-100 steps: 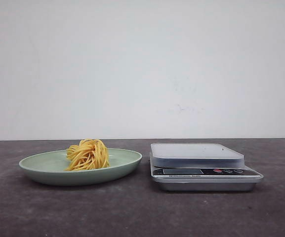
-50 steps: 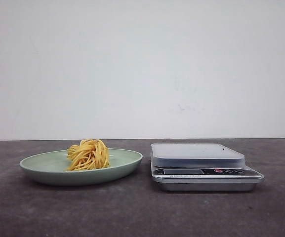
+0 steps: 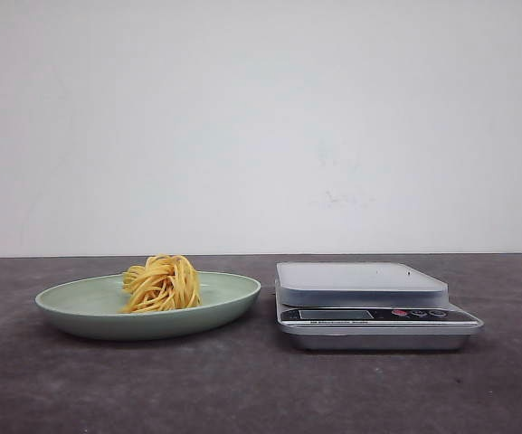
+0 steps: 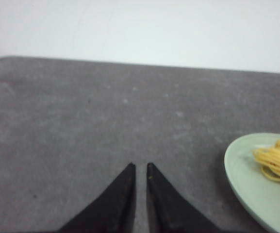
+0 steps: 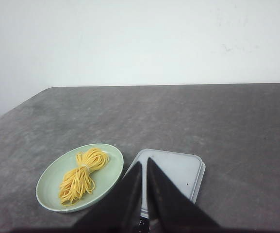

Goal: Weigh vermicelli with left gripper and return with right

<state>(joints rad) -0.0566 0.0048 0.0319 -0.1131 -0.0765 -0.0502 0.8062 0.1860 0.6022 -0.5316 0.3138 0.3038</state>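
While the dark grey table (image 3: 242,389) spreads under everything, the pale green plate (image 3: 89,303) sits just beside the scale (image 3: 369,307), not touching. Both lie ahead of the right gripper (image 5: 143,167), its jaws nearly pressed together, holding nothing. Likewise nearly closed and empty, the left gripper (image 4: 140,169) hangs beside the plate. Centred on that plate rests the vermicelli (image 3: 161,283).

Vermicelli (image 5: 80,175) on plate (image 5: 50,180) beside scale (image 5: 178,170)
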